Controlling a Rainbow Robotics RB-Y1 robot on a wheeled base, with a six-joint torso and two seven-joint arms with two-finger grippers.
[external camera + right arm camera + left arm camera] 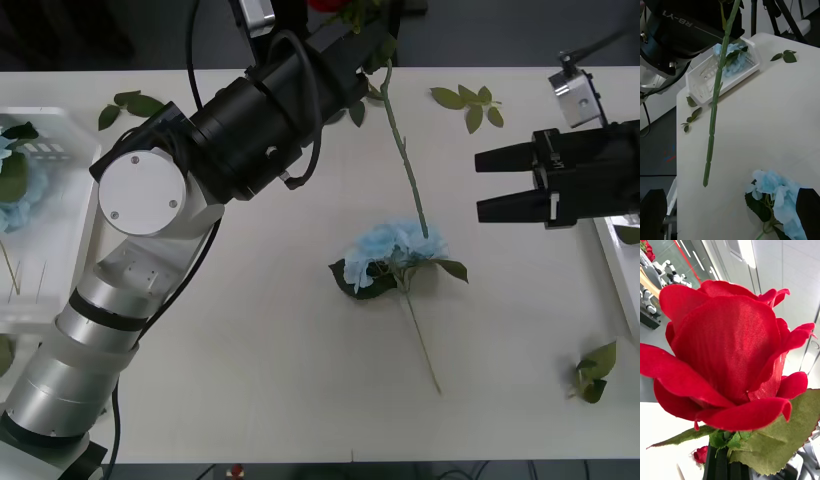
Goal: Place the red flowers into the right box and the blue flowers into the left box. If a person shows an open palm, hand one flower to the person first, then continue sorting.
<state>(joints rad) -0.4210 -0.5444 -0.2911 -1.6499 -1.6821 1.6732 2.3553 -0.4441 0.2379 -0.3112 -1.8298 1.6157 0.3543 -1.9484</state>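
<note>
Left box: shallow white slotted plastic tray (pixel 45 215) sits at the table's left edge; a pale sky-blue puffy flower cluster (pixel 14 195) with dark leaves already lies inside it; from the right wrist view that tray (pixel 700 88) holds the blue cluster (pixel 730 58) against its slotted wall.

Left arm: the big black-and-silver arm reaches up and across toward the table's far side; the left gripper (pixel 727 467) is clamped together on the stem of a red fabric rose (pixel 726 356), black fingers (pixel 717 468) pinching just under the head and its green leaf.

Held rose: its head (pixel 335 5) peeks at the far edge in the front view; the long thin green stem (pixel 403 150) hangs down, its tip over the flower below; the stem (pixel 717 97) dangles free above the white table (pixel 270 360); whether the tip touches anything I cannot tell.

Centre: a second pale blue hydrangea-like cluster (pixel 390 250) lies flat on the table, dark leaves around it, its stem pointing toward the near edge.

Loose leaves: green sprigs (pixel 470 105) at the far side; another sprig (pixel 595 372) near the right corner.

Right gripper: black two-finger gripper (pixel 495 184) hovers to the right of the centre cluster, fingers well apart, nothing between them.

Right box: a sliver of white tray rim (pixel 615 265) at the right edge.
</note>
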